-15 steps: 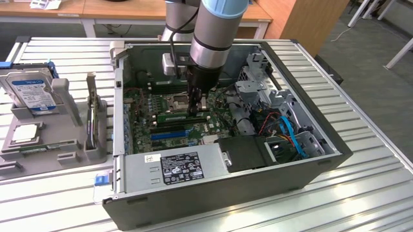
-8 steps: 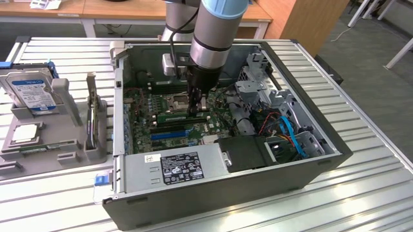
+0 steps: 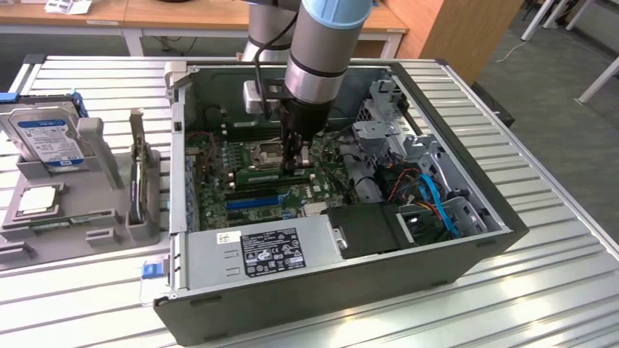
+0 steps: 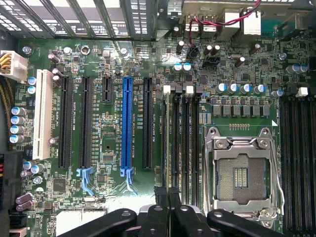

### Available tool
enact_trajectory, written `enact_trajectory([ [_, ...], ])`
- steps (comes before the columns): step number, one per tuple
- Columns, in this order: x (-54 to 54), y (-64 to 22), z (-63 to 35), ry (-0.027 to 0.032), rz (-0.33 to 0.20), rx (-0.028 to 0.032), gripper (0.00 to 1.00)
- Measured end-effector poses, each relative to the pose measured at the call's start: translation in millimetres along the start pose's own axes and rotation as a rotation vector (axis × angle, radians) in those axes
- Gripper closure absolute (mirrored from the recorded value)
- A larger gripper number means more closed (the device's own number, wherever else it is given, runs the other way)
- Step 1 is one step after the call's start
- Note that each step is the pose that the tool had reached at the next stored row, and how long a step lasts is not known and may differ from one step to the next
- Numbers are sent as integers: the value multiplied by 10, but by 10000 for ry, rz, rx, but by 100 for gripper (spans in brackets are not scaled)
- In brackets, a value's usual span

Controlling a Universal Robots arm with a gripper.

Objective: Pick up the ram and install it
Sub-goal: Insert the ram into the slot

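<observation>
Pinching ram (image 4: 168, 143), seemingly: claw (image 4: 168, 198) over memory slots (image 4: 190, 148).

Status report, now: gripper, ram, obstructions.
Gripper shut on long thin green ram stick, down at black memory slots beside silver processor socket. Seating unconfirmed. Nothing across the slots.

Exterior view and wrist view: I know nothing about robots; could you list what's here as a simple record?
setting: open computer case on a slatted metal table
gripper: low inside the case, over the memory slots
ram: thin green stick at the gripper's tip; seating unclear
processor socket: empty
tray: exterior view's left, holding a hard drive
</observation>
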State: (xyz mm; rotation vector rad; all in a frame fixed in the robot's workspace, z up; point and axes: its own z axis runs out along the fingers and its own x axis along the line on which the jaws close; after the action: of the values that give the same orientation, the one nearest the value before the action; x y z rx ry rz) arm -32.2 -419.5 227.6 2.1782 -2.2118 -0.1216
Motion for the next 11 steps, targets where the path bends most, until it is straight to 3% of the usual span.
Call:
enact_trajectory([
  [11,0,-1,15,-1,0,0,89],
])
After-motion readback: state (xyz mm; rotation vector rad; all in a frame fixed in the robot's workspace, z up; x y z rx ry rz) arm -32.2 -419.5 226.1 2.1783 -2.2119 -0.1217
